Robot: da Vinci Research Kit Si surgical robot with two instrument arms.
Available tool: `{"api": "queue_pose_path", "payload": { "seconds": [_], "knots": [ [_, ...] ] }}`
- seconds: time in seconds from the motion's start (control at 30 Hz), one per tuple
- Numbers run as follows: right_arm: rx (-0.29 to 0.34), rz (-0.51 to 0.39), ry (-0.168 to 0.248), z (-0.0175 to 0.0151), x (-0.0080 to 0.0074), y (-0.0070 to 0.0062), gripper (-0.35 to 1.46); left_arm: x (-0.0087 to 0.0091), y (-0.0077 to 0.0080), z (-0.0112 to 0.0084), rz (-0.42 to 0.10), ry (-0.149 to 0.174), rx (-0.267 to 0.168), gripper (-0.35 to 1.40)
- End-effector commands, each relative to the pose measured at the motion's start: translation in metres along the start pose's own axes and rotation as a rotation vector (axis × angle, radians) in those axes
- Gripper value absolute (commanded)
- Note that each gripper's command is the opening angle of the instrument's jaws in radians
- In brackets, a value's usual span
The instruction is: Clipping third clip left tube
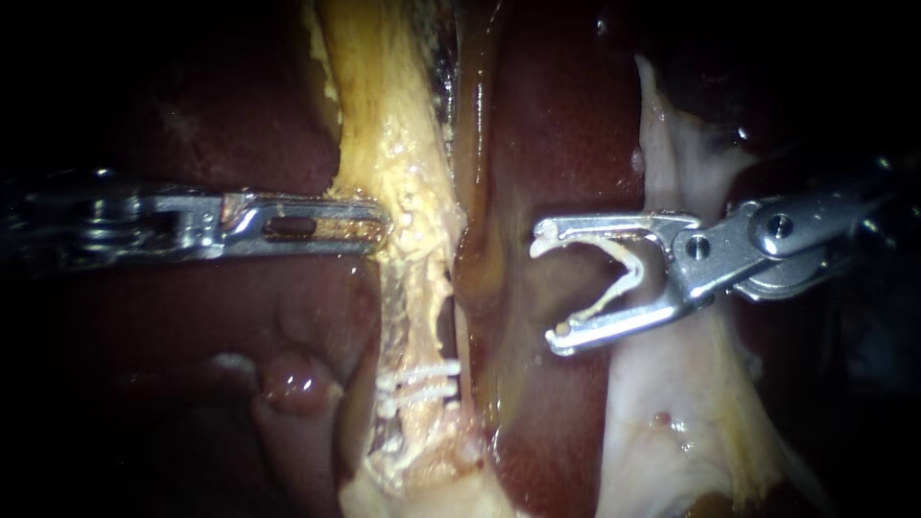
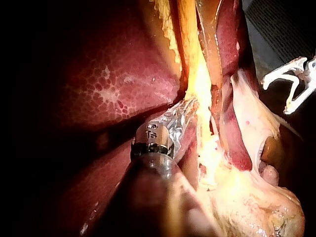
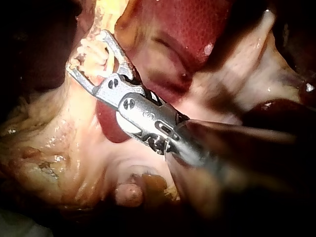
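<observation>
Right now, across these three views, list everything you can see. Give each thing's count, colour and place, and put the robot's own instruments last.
liver: one, dark red, behind and around the tubes
left tube: one, yellow, running top to bottom, left of centre in the endoscope view
brown strand: one, amber-brown, alongside the left tube, towards the right instrument
pale tissue: one sheet, whitish, behind the right instrument
clips on the tube: two, white, across the left tube, below the left instrument's grip
loaded clip: one, white, open, held between the right instrument's jaws
left instrument: one, silver, jaws shut on the left tube
right instrument: one, silver, jaws wide around the loaded clip, short of the left tube
</observation>
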Motion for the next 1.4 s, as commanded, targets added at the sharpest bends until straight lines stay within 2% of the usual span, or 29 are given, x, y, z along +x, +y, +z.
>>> {"api": "queue_pose_path", "payload": {
  "seconds": [0.03,0.13,0.27,0.4,0.47,0.63,0.77,0.87,0.97,1.17,1.4],
  "knots": [
    [0.0,0.0,0.0,0.0,0.0,-0.0001,0.6,0.0,0.0,0.0,0.0,0.0,0.0,-0.35],
    [0.005,0.01,0.001,0.0003,-0.0002,-0.0002,0.6,0.0001,0.0,-0.0003,0.001,0.001,0.001,-0.35],
    [0.032,0.103,-0.006,0.0015,-0.001,-0.0006,0.6,0.0,0.0,-0.002,0.001,0.007,0.006,-0.35],
    [0.099,0.203,-0.1,0.0038,-0.0022,-0.0004,0.6,-0.0005,0.0003,-0.0049,0.0,-0.001,-0.005,-0.35],
    [0.112,0.236,-0.134,0.0051,-0.0033,-0.0002,0.59,-0.0007,0.0004,-0.0067,-0.001,-0.008,-0.014,-0.35],
    [0.144,0.331,-0.146,0.0084,-0.0067,0.0004,0.58,-0.0011,0.0005,-0.01,-0.006,-0.025,-0.024,-0.35],
    [0.16,0.381,-0.153,0.0106,-0.0088,0.0011,0.58,-0.0015,-0.0001,-0.0117,-0.012,-0.04,-0.021,-0.35],
    [0.167,0.42,-0.16,0.0121,-0.0103,0.0019,0.58,-0.0016,-0.0006,-0.0125,-0.017,-0.045,-0.019,-0.35],
    [0.162,0.436,-0.162,0.0132,-0.0111,0.0026,0.58,-0.0015,-0.0012,-0.0129,-0.026,-0.047,-0.017,-0.35],
    [0.152,0.45,-0.162,0.0147,-0.0114,0.0039,0.58,-0.0015,-0.0014,-0.013,-0.027,-0.05,-0.016,-0.35],
    [0.149,0.449,-0.162,0.0158,-0.0118,0.0048,0.57,-0.0014,-0.0014,-0.013,-0.027,-0.05,-0.016,-0.35]
  ]
}}
